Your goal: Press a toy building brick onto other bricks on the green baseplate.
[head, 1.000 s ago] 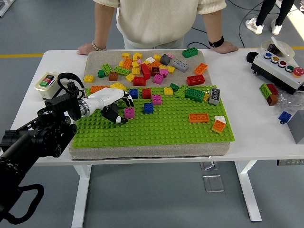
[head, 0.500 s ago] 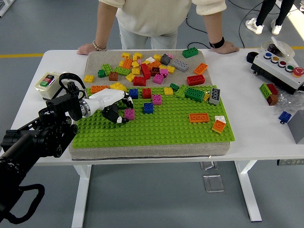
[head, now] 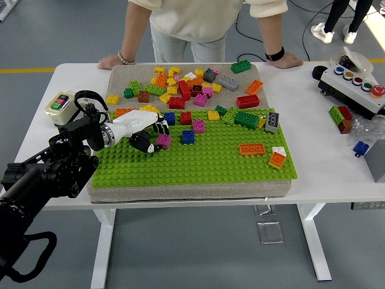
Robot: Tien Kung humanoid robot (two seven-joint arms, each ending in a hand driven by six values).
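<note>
Behind robot hand (head: pixel 146 136), yellow brick (head: pixel 163 141) half-hidden

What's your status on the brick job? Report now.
Left hand shut on magenta brick, low over green baseplate. Right hand out of view. Blue brick close beside; person's hands rest on table's far edge, clear.

Bare baseplate (head: pixel 198 165) front, bricks (head: pixel 186 84) behind

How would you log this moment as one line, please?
left hand: shut on magenta brick | over green baseplate | right hand: not in view | person's hands: resting on the table's far edge
</note>
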